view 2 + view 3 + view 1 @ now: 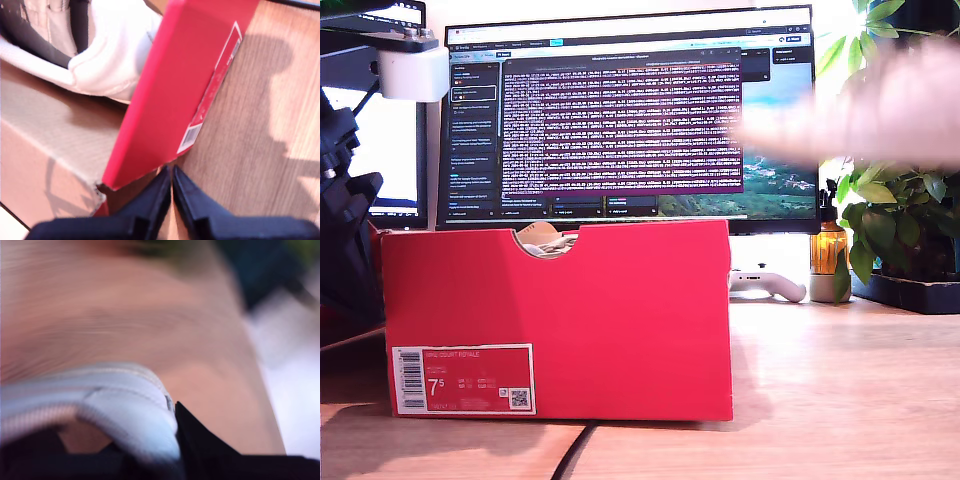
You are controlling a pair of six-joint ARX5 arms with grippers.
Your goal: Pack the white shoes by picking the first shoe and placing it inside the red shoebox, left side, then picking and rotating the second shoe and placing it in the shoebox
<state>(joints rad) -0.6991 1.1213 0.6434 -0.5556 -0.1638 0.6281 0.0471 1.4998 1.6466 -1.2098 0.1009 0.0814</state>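
A large red shoebox (pixel 560 320) stands on a wooden table (pixel 840 400), its long side facing the exterior camera, with a white label (pixel 463 379) reading "7.5" at the exterior view's lower left of that side. Through the semicircular notch in its top edge, a scrap of white shoe or paper shows; which one cannot be told from this view.

The first wrist view looks down into the box and shows what the exterior view hides: a white shoe (pixel 107 55) lying inside, against the red wall (pixel 175 90). My first gripper (pixel 172 187) hovers at the box's corner, its dark fingers pressed together with nothing between them.

The second wrist view is heavily blurred. My second gripper (pixel 172 427) pinches the second white shoe (pixel 120 410) by its rim, above the table. In the exterior view, only a pale blur (pixel 860 110) shows at the upper right, before a monitor (pixel 620 120) and a potted plant (pixel 900 210).
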